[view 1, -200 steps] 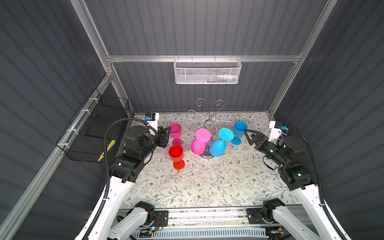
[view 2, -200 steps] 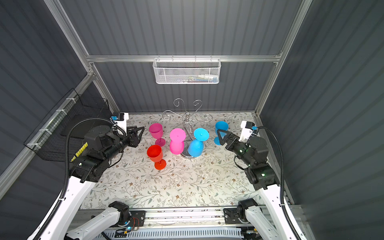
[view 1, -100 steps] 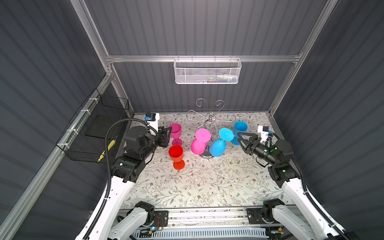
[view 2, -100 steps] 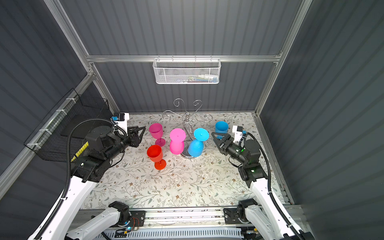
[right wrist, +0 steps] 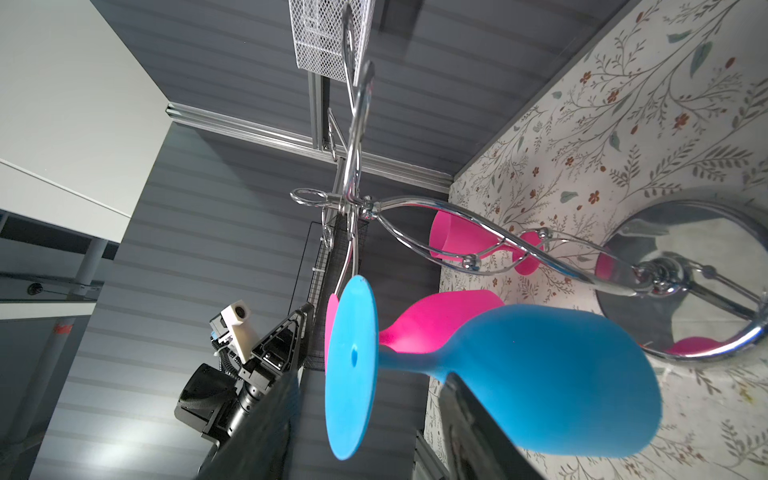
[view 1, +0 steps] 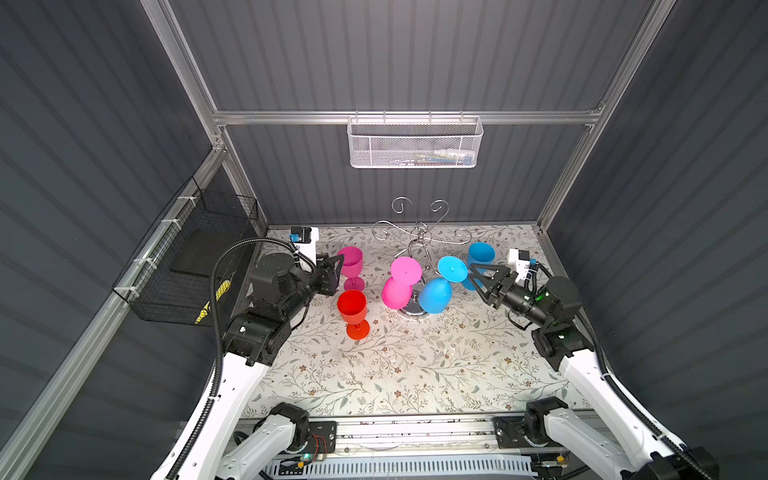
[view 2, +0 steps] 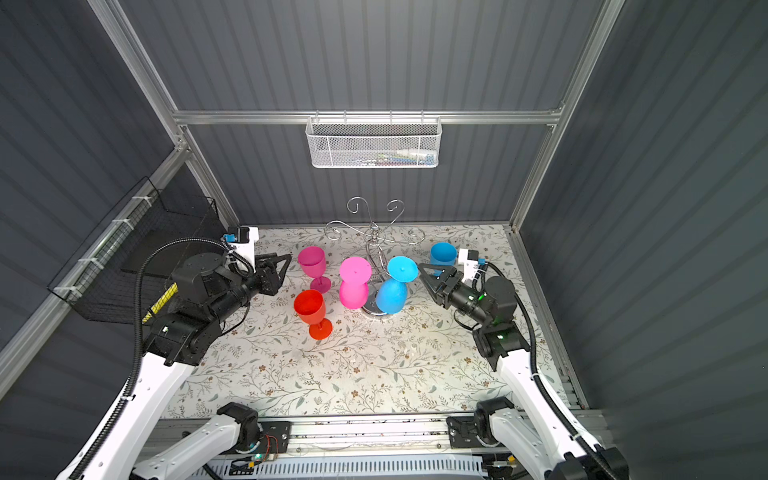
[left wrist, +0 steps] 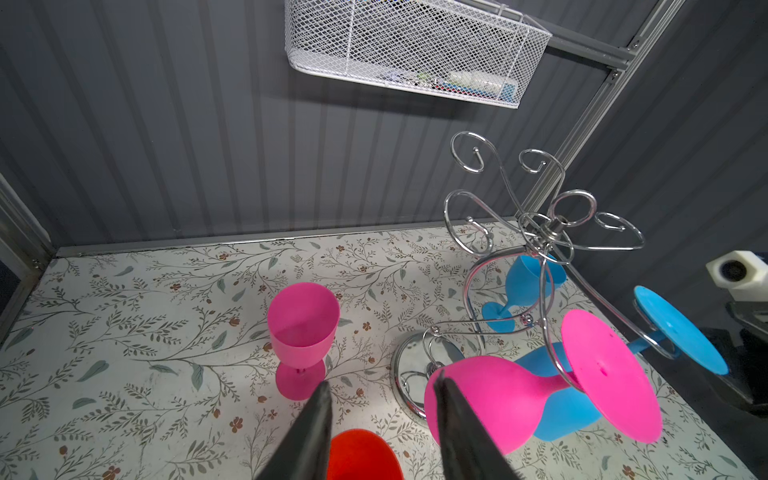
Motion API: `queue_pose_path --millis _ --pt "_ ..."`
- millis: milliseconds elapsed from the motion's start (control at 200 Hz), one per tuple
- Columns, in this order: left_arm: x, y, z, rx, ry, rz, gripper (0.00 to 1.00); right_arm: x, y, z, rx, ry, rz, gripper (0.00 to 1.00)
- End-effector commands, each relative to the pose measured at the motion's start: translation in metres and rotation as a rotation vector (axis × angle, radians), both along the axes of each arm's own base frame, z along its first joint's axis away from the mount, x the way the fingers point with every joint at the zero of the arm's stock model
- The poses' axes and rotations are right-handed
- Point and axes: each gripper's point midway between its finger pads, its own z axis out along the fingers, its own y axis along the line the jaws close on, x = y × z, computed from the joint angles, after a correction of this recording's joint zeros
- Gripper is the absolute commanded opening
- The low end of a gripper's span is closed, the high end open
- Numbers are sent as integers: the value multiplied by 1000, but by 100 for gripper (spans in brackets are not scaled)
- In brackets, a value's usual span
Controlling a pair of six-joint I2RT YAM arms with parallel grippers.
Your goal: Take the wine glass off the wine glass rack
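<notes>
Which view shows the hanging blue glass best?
The right wrist view: the hanging blue glass fills it, foot, stem and bowl. Both top views show it small; the left wrist view shows its foot, the bowl mostly behind the hanging pink glass.

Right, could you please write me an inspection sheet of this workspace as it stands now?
Surface: floral-patterned tabletop, no spills seen.
Job's things: chrome wire wine glass rack stands upright; hanging pink plastic wine glass and hanging blue plastic wine glass are upside down on it.
Clutter: upright magenta plastic glass, upright red plastic glass and upright blue plastic glass stand on the tabletop.
Grippers: left gripper open, empty, beside the magenta glass; right gripper open at the hanging blue glass's foot, contact unclear.
Cables: black corrugated hose loops along the left arm, clear of the glasses.
Surroundings: white mesh basket on the back rail holds small items; black wire basket on the left wall.
</notes>
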Motion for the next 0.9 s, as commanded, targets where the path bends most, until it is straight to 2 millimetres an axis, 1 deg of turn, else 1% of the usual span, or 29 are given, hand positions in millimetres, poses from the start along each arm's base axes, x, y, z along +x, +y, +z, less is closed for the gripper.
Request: queue_pose_path --millis 0,40,120,240,485,755,895 --pt "-2 2 4 -18 -10 7 43 -3 8 2 6 -19 36 50" --pt "-2 2 4 -18 -10 6 43 -2 8 0 5 -14 37 47" --pt "-3 2 5 -19 -11 4 43 -1 8 -1 6 -12 32 43" --pt "-3 2 5 -19 -11 3 43 0 9 1 18 -17 31 35" --pt "-3 2 4 -19 -4 6 43 1 12 3 32 -15 45 24" --pt "-5 3 4 -14 -8 7 43 1 12 2 37 -6 40 7" --pt "-6 4 2 -12 -5 9 43 0 12 2 41 -2 42 1"
